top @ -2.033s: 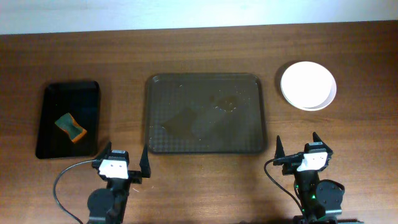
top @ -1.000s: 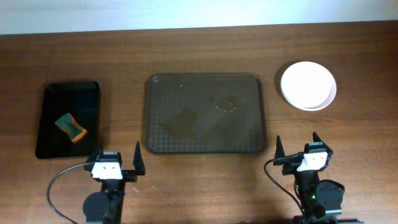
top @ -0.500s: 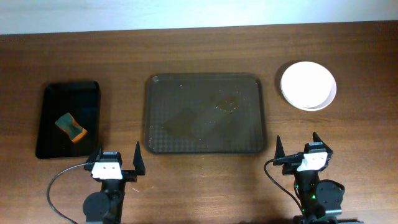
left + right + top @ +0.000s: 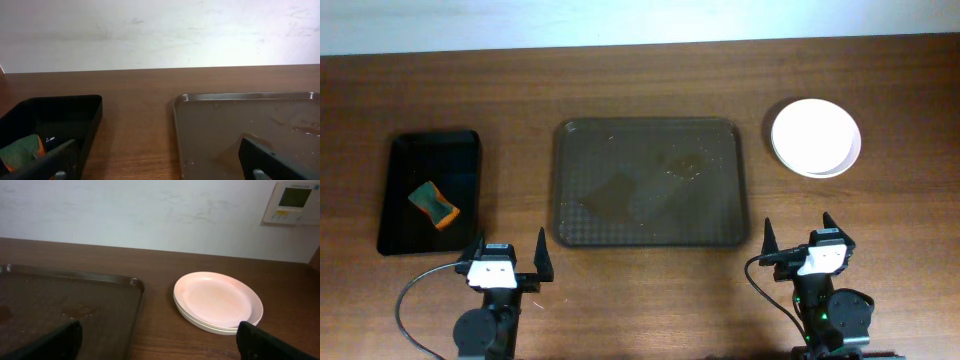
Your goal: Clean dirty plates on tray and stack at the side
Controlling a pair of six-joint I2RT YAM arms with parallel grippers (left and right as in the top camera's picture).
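left hand (image 4: pixel 510 249) and right hand (image 4: pixel 797 229) both spread, plates (image 4: pixel 815 137) stacked just right of the wet tray (image 4: pixel 620 140).

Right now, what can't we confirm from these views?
- Plates: right wrist shows stacked rims, count unclear; overhead shows only the top one.
- Sponge: left wrist, cut off by the frame's bottom-left corner.
- Tray: marks on its surface clearly wet, but unclear whether dirty too.
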